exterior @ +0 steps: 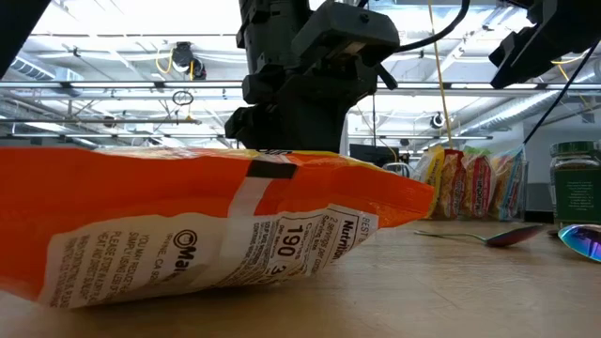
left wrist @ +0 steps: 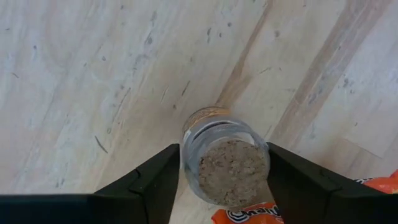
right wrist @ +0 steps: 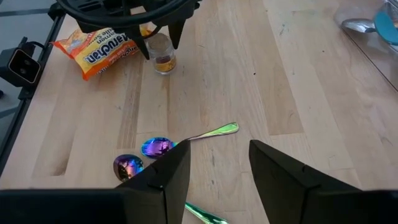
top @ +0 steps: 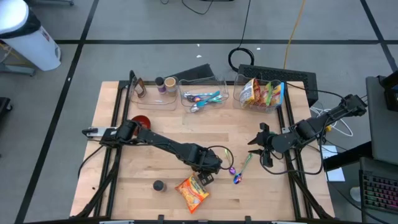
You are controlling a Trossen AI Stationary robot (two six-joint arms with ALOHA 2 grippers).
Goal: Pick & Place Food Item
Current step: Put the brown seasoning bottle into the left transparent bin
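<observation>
Orange packet (exterior: 188, 235) cropped at frame edge

Small open glass jar (left wrist: 225, 163) upright beside orange packet (top: 191, 191).

The left arm reaches across the table from its left edge toward the front middle, its wrist bent down, and the left gripper (top: 204, 175) points at the tabletop with its fingers (left wrist: 155, 183) spread. The right arm extends inward from the right edge, right gripper (top: 260, 149) parted, holding nothing.
</observation>
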